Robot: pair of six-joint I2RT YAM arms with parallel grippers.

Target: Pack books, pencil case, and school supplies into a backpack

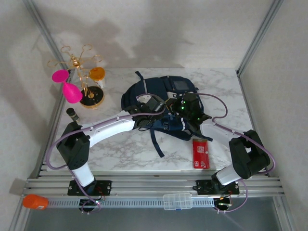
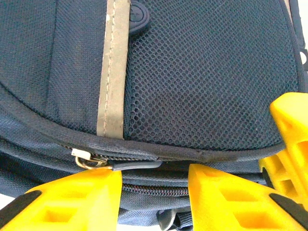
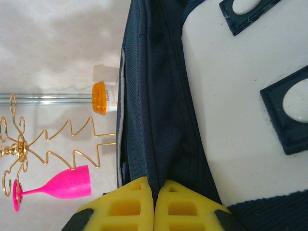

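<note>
The dark navy backpack (image 1: 161, 98) lies in the middle of the marble table. My left gripper (image 1: 153, 107) is at its left side. In the left wrist view its yellow fingers (image 2: 155, 171) stand apart around the zipper seam, below the mesh pocket (image 2: 202, 86). A dark zipper pull (image 2: 139, 165) lies between them, by the left finger. My right gripper (image 1: 190, 108) is shut on a fold of the backpack's navy fabric (image 3: 154, 96), fingertips (image 3: 154, 184) pressed together on it. A flat red rectangle (image 1: 200, 153), book or case I cannot tell, lies near the front right.
A gold wire stand (image 1: 82, 72) with a pink glass (image 1: 67, 86) and an orange-capped bottle (image 1: 97, 73) stand at the back left. A black cylinder (image 1: 72, 114) is by the left arm. A clear plastic box (image 1: 177, 201) sits on the front rail. Frame posts flank the table.
</note>
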